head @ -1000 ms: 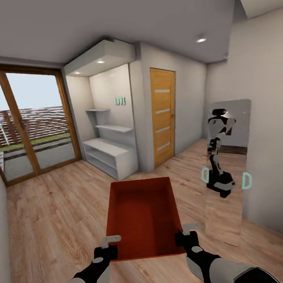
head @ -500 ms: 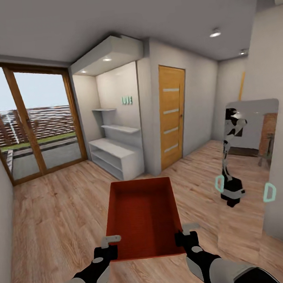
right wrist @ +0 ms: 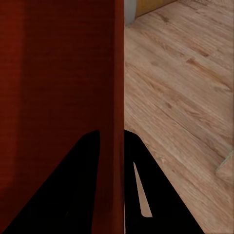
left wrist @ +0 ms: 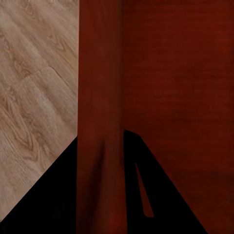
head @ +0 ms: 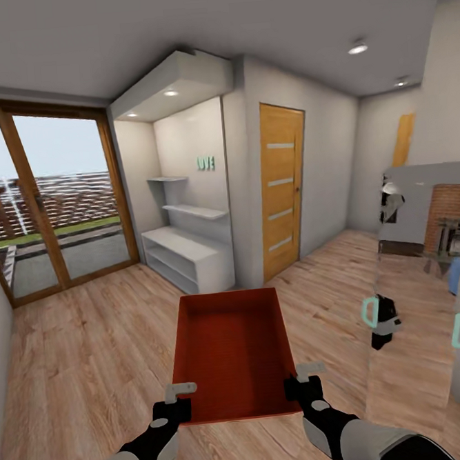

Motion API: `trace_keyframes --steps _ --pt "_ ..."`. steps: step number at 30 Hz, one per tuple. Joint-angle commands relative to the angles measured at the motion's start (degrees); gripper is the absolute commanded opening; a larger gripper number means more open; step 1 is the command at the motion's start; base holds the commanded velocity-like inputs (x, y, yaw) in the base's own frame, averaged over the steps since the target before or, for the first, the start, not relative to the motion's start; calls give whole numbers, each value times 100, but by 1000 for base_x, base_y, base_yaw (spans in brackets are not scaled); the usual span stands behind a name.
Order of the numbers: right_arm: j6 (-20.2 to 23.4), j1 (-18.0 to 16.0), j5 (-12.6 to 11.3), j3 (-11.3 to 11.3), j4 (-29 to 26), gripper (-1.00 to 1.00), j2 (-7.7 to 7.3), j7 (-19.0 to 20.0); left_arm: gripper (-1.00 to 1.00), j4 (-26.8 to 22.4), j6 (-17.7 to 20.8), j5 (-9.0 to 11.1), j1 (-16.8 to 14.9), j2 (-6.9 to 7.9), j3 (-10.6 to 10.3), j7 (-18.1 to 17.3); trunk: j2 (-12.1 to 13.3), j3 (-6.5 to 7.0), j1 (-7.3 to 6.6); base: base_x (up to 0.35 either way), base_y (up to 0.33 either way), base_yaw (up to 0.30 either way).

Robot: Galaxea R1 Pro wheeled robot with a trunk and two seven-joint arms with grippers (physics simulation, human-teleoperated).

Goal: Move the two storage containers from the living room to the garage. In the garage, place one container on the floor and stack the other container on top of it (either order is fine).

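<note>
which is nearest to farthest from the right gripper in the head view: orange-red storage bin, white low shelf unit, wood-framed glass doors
1. The orange-red storage bin, gripped on its wall by the right gripper.
2. The white low shelf unit, ahead in the alcove, slightly left.
3. The wood-framed glass doors, far left, beyond the shelf.

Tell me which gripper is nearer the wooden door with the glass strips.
Right. The right gripper clamps the storage container's wall on the side toward the wooden door; the left gripper clamps the opposite wall, toward the glass doors.

Left hand [head: 175, 398] and right hand [head: 305, 382] reach forward, each clamped closed.
</note>
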Motion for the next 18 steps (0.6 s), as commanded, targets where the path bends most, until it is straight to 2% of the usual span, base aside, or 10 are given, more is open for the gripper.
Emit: trace_keyframes --steps 1,18 --pt "-1 -6 55 -331 -5 -100 44 -4 -100 1 -8 36 -4 -1 4 39 -9 -10 5 321 0 0" --pt "-1 -8 55 -331 -6 -100 42 -7 -100 1 -8 36 -4 -5 4 39 -9 -10 5 321 0 0"
